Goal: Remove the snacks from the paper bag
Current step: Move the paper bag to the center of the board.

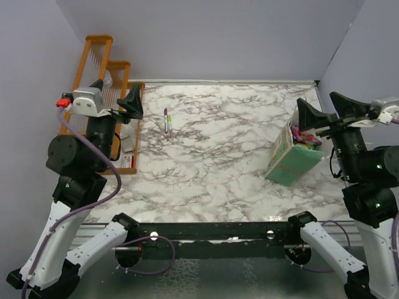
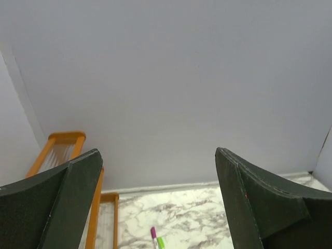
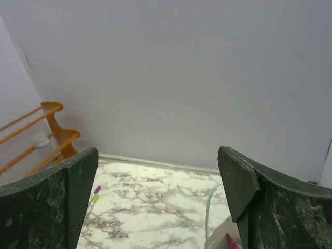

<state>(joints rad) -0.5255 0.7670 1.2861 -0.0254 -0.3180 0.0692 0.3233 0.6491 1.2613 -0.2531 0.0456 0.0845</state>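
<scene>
The mint-green paper bag stands at the right side of the marble table, its mouth open upward. Several snacks in pink, red and green poke out of its top. My right gripper hangs open and empty in the air just above and behind the bag. In the right wrist view my right gripper is wide open, with the bag's rim and a pink packet tip at the bottom. My left gripper is open and empty, raised at the far left over the rack.
An orange wooden rack stands at the back left, also in the left wrist view. Two thin markers with purple and green caps lie on the table's middle back, also in the left wrist view. Grey walls enclose the back and sides.
</scene>
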